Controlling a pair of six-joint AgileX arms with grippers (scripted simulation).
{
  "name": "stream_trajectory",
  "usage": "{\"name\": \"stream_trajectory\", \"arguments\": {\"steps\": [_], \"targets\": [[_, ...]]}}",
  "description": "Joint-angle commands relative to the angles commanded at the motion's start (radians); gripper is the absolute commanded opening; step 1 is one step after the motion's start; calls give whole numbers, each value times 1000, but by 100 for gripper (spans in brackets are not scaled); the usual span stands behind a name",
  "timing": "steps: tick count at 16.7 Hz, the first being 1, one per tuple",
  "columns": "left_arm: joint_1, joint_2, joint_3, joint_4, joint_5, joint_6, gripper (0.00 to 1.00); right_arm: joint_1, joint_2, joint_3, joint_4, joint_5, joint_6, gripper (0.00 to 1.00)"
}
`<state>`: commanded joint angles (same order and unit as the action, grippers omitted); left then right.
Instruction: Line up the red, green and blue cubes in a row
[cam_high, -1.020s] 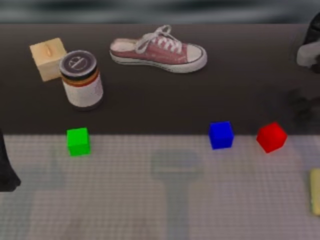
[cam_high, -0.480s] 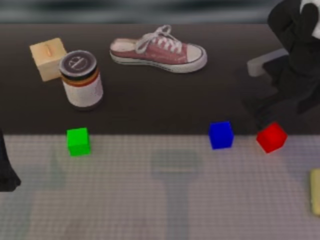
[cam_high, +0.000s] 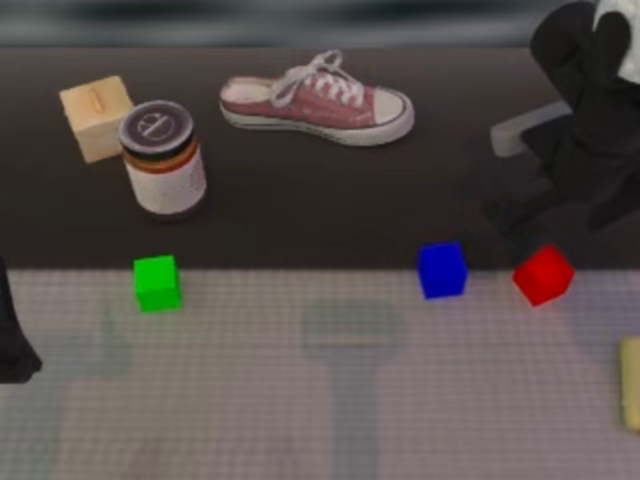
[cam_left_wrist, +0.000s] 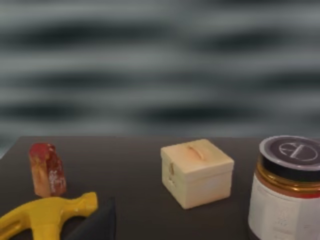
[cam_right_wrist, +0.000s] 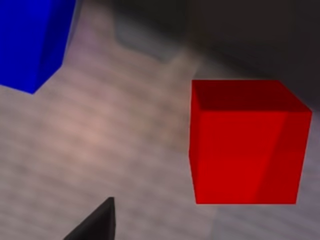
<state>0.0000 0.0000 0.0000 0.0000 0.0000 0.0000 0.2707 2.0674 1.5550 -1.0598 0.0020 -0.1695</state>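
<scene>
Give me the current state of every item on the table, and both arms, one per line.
red cube: flat on the table, free, turned askew.
blue cube: on the table, left of red, apart from it.
green cube: alone far left.
jar: upright, lid on.
beige block: behind the jar.
shoe: sole down, at the back.
right arm: over the back right, above the red cube.
left arm: parked at the left edge.

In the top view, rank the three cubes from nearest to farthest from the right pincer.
The right pincer hovers at the table's right.
1. Red cube, right side, just below the pincer.
2. Blue cube, right of centre.
3. Green cube, far left.
</scene>
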Motion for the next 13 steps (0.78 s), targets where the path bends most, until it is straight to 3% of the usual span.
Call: {"name": "stream_trajectory", "arguments": {"steps": [7, 12, 13], "targets": [[0, 0, 0, 0, 0, 0, 100, 4, 116, -139, 263, 1, 4, 100], [0, 0, 0, 0, 0, 0, 100, 5, 131, -155, 288, 1, 4, 100], [0, 0, 0, 0, 0, 0, 100, 5, 131, -155, 288, 1, 4, 92]]}}
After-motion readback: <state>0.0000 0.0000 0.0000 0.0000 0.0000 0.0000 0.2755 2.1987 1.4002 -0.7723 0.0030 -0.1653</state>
